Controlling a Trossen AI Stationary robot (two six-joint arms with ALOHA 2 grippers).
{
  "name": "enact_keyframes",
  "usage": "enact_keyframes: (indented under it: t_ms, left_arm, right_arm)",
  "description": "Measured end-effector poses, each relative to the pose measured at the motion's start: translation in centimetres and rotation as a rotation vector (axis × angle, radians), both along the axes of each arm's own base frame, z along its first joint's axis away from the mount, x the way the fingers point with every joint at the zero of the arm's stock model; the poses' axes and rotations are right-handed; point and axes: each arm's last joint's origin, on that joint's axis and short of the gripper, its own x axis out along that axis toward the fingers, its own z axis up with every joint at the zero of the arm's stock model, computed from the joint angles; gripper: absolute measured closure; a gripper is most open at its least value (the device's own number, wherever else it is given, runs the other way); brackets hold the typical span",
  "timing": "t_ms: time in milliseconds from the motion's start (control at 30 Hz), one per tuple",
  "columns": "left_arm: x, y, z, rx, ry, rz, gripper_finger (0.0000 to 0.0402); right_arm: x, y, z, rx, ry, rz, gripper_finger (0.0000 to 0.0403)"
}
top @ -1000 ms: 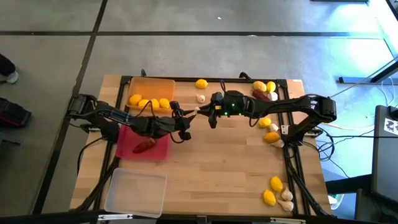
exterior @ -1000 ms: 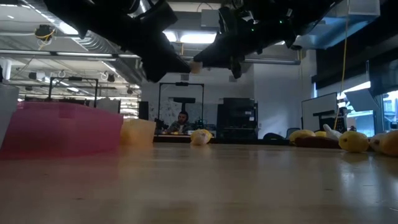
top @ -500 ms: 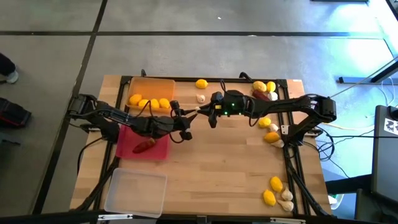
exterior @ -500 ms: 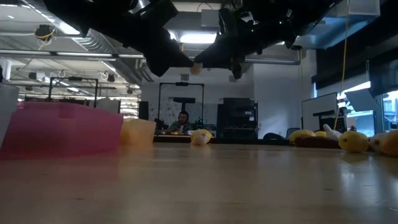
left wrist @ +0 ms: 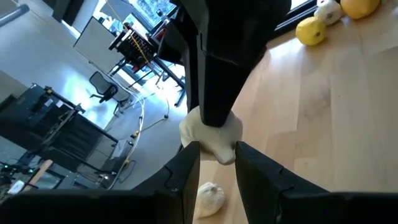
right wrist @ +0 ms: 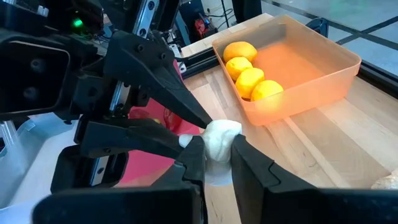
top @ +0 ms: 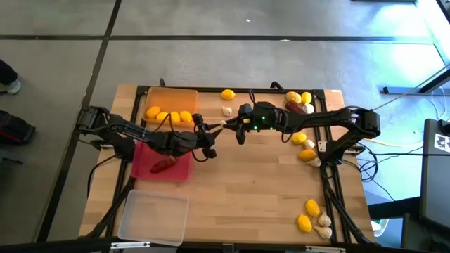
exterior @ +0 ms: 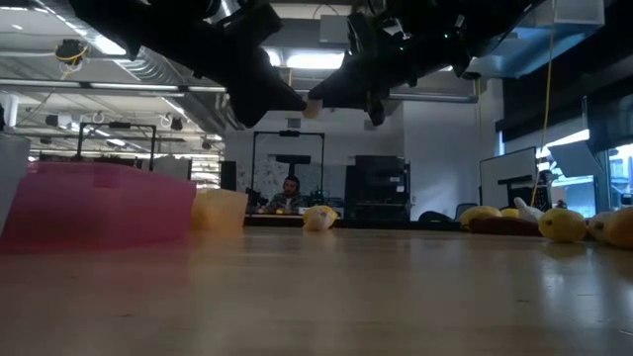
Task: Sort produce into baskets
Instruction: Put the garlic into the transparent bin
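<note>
Wood table (top: 246,190): three baskets (top: 171,104), four lemons (top: 169,116) in orange

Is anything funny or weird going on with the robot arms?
Yes: both grippers are at the same white garlic bulb in mid-air above the table, but only the right one pinches it. The left gripper and right gripper meet tip to tip, as in a hand-over. Nothing looks spilled or broken.

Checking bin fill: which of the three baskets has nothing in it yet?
The clear basket at the table's near left corner: nothing shows inside it. The orange basket holds lemons, and the red-pink basket holds a red pepper.
</note>
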Motion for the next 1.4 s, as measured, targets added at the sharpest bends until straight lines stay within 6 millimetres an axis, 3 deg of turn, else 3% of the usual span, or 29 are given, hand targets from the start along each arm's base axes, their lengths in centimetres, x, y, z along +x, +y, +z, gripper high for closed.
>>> enact_keyframes:
  t_ms: [167,433,533,700,867,1067,1233,1400]
  left_arm:
    - [0.0,0.0,0.1,-0.016,-0.021,0.004,0.0315]
    - [0.0,-0.3,0.1,-0.013,-0.025,0.000,0.0391]
    - [0.0,-0.3,0.1,-0.013,-0.026,-0.001,0.0394]
    - [0.0,-0.4,0.3,-0.019,-0.038,-0.018,0.0393]
    - [-0.3,-1.4,1.1,-0.036,-0.076,-0.041,0.0399]
    - [-1.5,-3.1,2.6,-0.115,-0.077,-0.082,0.0396]
    - [-2.6,-4.9,4.4,-0.248,0.056,-0.105,0.0399]
    - [-3.8,-7.1,6.6,-0.460,0.206,-0.150,0.0399]
  right_arm:
    - [0.0,0.0,0.0,0.000,-0.001,0.000,0.0357]
    - [0.0,-0.1,0.0,-0.008,-0.002,-0.015,0.0353]
    - [0.0,-0.1,0.0,-0.008,-0.002,-0.012,0.0330]
    - [-0.4,0.2,0.5,-0.021,0.000,0.067,0.0259]
    - [-2.6,0.7,2.1,-0.069,0.085,0.108,0.0205]
    - [-6.0,1.2,2.9,-0.086,0.274,0.086,0.0184]
    - [-8.0,1.4,1.8,-0.086,0.413,0.041,0.0183]
    - [-8.9,1.5,-0.9,-0.082,0.488,0.022,0.0183]
